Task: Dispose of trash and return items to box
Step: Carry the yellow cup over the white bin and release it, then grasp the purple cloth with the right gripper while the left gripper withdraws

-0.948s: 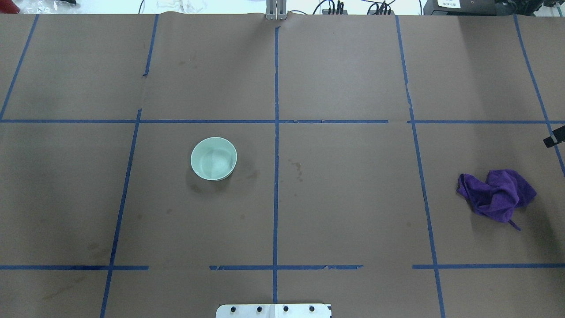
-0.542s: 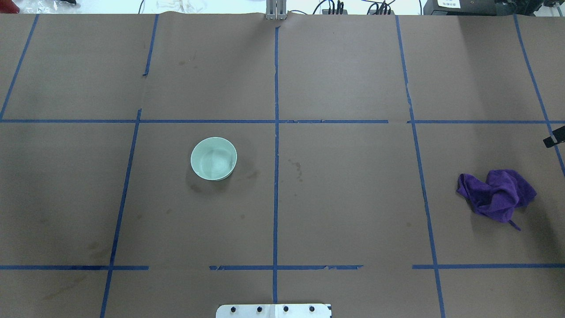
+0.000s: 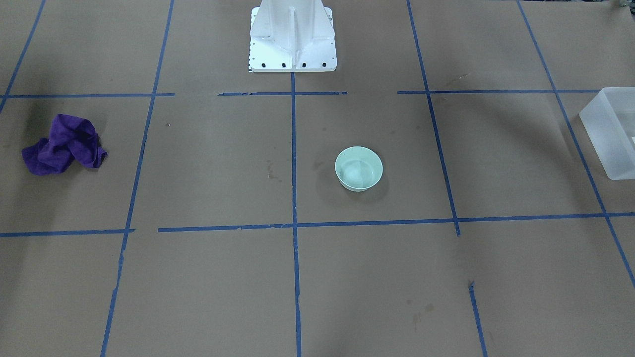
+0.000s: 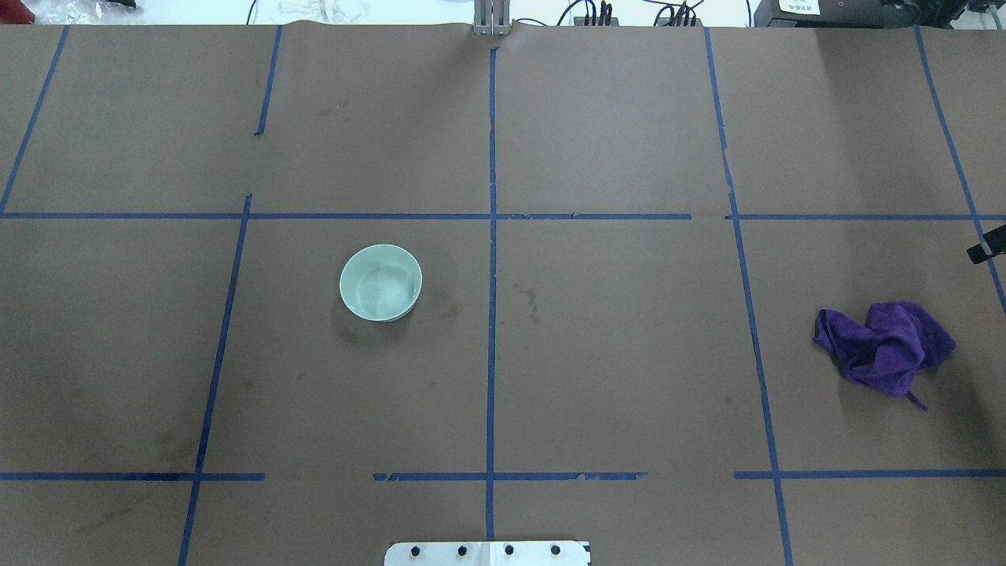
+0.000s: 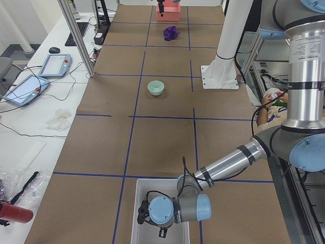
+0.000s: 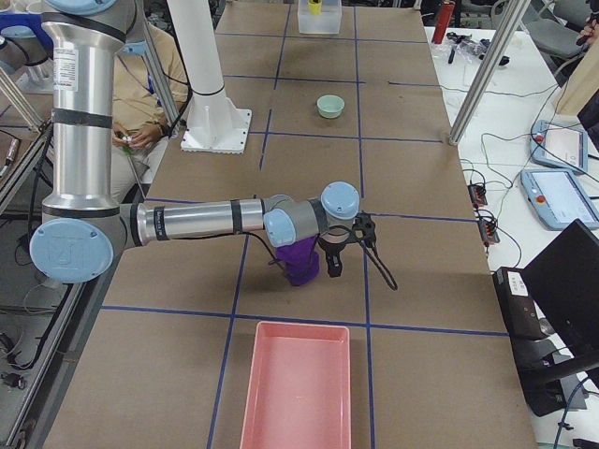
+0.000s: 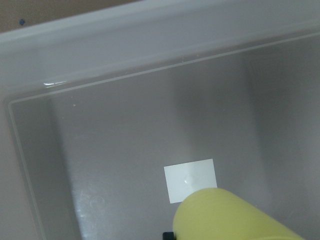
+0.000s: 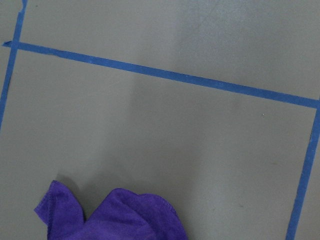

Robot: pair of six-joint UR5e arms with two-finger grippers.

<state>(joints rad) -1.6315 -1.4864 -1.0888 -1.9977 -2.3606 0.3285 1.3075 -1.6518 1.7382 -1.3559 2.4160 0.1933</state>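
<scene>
Robotics lab, table (image 4: 613, 354) papered brown with blue tape grid (image 4: 491, 354), teach pendants (image 5: 55, 64), aluminium frame posts (image 5: 77, 36), industrial robot arm (image 5: 304, 61)

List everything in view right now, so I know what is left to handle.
bowl: one, pale mint green, upright on the table, on the robot's left of the centre tape line.
cup: one, yellow, over the bin's floor in the left wrist view.
bin: one, translucent white, at the table's end on the robot's left.
cloth: one, purple, crumpled, on the robot's right side.
tray: one, pink, at the table's end on the robot's right.
table: one, brown paper with blue tape lines.
robot base: one, white, at the table's edge.
left gripper: one, over the bin; shut on the yellow cup.
right gripper: one, black, at the cloth; open or shut unclear.
</scene>
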